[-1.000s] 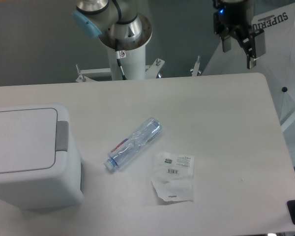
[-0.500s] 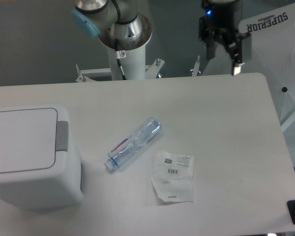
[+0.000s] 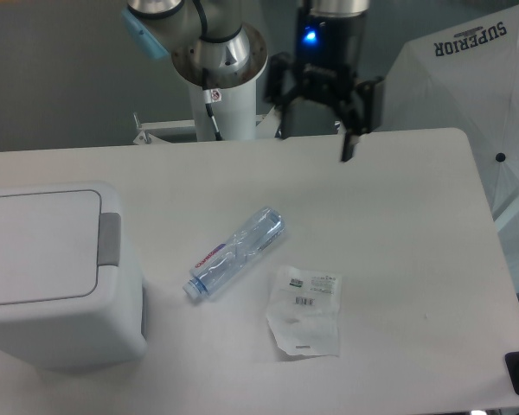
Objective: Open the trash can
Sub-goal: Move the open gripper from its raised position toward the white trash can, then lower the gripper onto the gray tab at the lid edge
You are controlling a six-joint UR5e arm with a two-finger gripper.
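The trash can [image 3: 48,277] is a large boxy white bin at the table's left edge. Its flat lid [image 3: 36,246] lies closed, with the grey push tab [image 3: 110,239] on its right side. My gripper [image 3: 316,138] hangs over the table's far edge, near the middle, well to the right of and beyond the bin. Its two dark fingers [image 3: 353,117] are spread apart and hold nothing.
A clear plastic bottle [image 3: 235,252] lies on its side mid-table. A crumpled plastic wrapper with labels [image 3: 305,311] lies right of it. The arm's base column [image 3: 221,95] stands behind the far edge. A white sheet with lettering [image 3: 467,78] is at the back right.
The gripper has moved left along the table's far edge, from the back right corner toward the middle, and has turned about its axis. Its fingers stay apart. The bin and bottle have not moved.
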